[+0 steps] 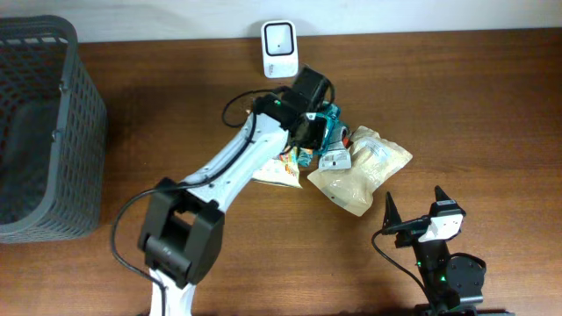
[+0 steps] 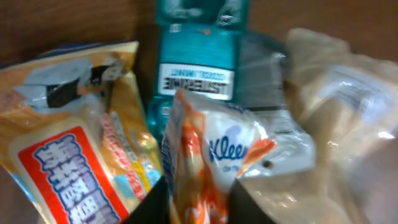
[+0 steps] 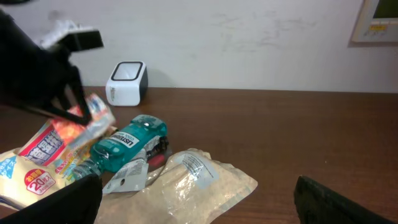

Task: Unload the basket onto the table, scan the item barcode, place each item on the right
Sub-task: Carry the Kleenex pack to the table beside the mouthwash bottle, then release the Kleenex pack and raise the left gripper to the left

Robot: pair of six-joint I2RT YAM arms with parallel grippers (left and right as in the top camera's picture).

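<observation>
Crowding the wooden surface (image 1: 492,105) near its back edge: a crinkly beige pouch (image 1: 360,171), a glossy snack bag (image 2: 68,162), a rigid teal bottle (image 3: 127,144). Smallest, the tissue pack (image 2: 217,149) hangs just above them, pinched mid-body by the left hand (image 2: 199,200); probably light, squashy, slick film, so hold its flat faces. The right hand (image 1: 414,200) gapes wide.

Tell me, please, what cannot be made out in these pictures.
- Tissue pack barcode: left wrist view, blurred; nothing legible.
- Mouthwash bottle: overhead, mostly covered by the left claw.
- Basket contents: overhead, cut off by the left edge.
- Right claw: right wrist view, fingers cropped by the bottom edge.
</observation>
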